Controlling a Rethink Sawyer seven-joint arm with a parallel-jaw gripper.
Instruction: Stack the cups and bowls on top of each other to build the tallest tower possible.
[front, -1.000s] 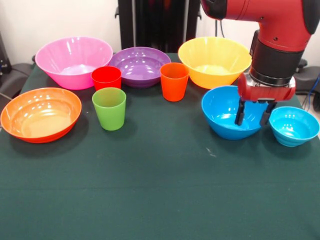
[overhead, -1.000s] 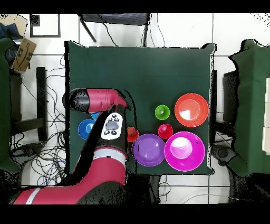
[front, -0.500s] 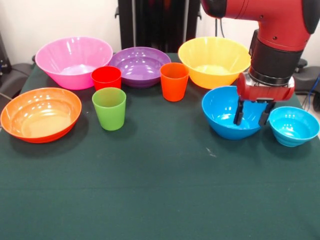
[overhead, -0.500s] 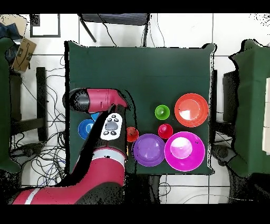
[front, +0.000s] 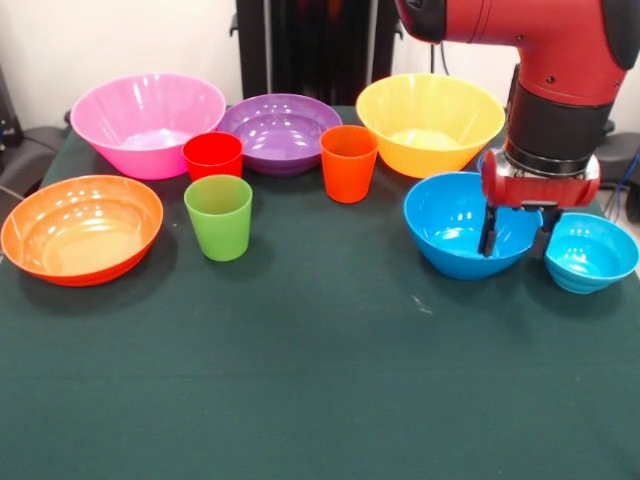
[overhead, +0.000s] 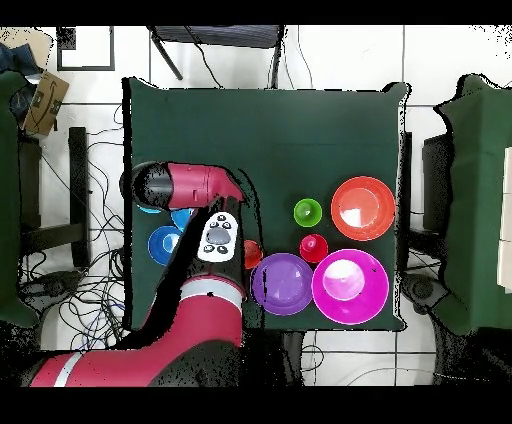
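Straddling the right rim of the blue bowl (front: 455, 225), the gripper (front: 518, 232) has its fingers spread open, holding nothing, with the cyan bowl (front: 592, 252) just beside.

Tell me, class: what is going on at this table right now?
The Sawyer arm's gripper hangs open, straddling the right rim of the big blue bowl, beside the small cyan bowl. Nothing is stacked: the pink bowl, purple bowl, yellow bowl, orange bowl and three cups all stand separately.
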